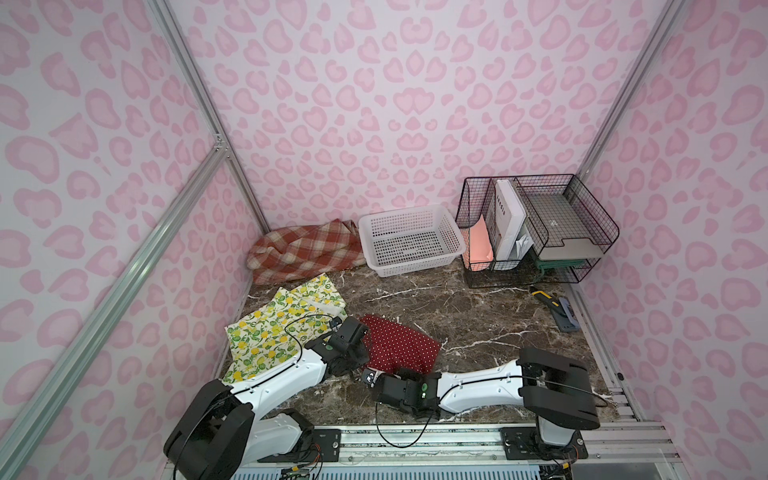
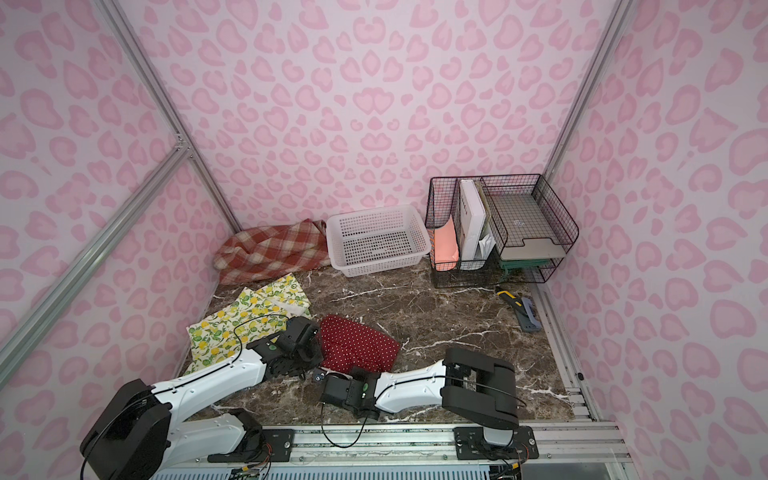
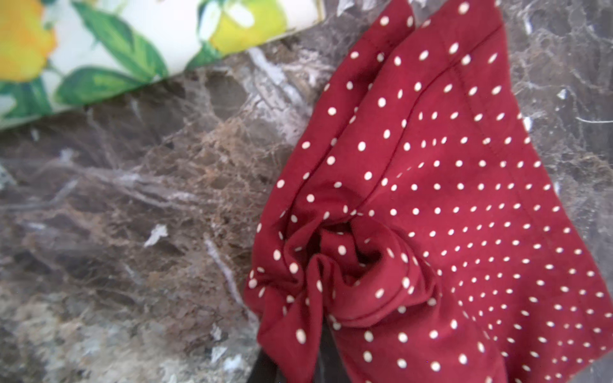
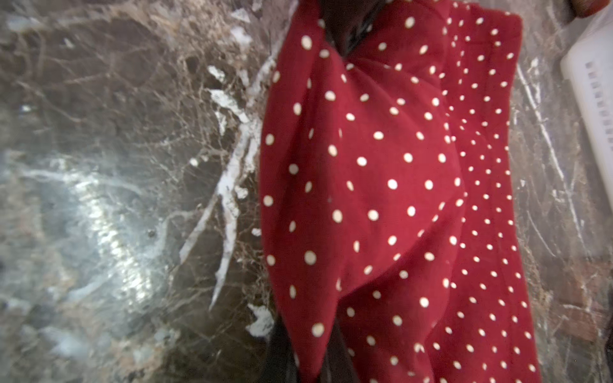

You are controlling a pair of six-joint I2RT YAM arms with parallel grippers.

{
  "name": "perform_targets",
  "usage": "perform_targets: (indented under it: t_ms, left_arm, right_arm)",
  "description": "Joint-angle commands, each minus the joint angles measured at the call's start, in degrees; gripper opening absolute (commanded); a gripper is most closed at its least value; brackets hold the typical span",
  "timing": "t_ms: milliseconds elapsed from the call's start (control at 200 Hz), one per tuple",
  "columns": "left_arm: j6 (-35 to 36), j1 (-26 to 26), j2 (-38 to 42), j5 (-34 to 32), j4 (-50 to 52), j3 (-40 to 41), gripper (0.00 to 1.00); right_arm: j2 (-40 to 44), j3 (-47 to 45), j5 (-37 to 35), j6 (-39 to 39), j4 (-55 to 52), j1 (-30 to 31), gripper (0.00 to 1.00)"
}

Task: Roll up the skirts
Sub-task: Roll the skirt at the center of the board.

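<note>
Low, right arm (image 1: 478,386) outstretched (tool (image 4: 306,348) on red skirt (image 1: 403,345))

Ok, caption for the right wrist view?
Right gripper shut on the red polka-dot skirt, bunched above the marble tabletop.

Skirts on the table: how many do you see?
3. Red polka-dot skirt lies front centre; lemon-print skirt is spread along the left side; plaid skirt is bunched in the far left corner beside the white basket. No others show.

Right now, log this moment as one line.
red white-dotted cloth skirt: not rolled | right tool: shut on its near edge | left tool: at its side, grip unclear | lemon-print cloth skirt: lying aside
</note>
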State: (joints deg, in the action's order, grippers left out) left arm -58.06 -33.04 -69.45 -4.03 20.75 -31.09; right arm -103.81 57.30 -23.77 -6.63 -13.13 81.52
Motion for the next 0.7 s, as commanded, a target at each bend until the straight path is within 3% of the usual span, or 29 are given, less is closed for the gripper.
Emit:
perform_targets:
  t_ms: [0,90,205,320,525,695]
  left_arm:
    - [3.61,2.0,1.21,1.34,2.09,-2.36,0.51]
    - [5.31,4.14,5.17,0.21,5.55,-4.52,0.69]
    - [6.18,7.13,11.24,-0.68,8.57,-6.18,0.72]
    - [6.24,7.29,14.55,-0.28,10.52,-7.49,0.72]
    - [4.24,4.62,16.72,1.82,9.2,-5.35,0.72]
    - [0.5,-2.58,17.12,-1.63,5.69,-3.49,0.72]
  right_arm:
    - [1.24,2.2,20.08,-2.15,-11.07,-3.79,0.0]
    - [2.59,4.46,37.75,-4.56,-12.39,-11.0,0.0]
    - [2.8,2.3,60.81,-9.25,-6.04,-19.82,0.0]
    - [0.32,-2.85,76.03,-16.99,4.69,-27.04,0.0]
    - [-5.24,-5.71,89.31,-23.71,15.98,-34.93,0.0]
    - [-10.11,-3.85,91.08,-22.43,13.39,-39.41,0.0]
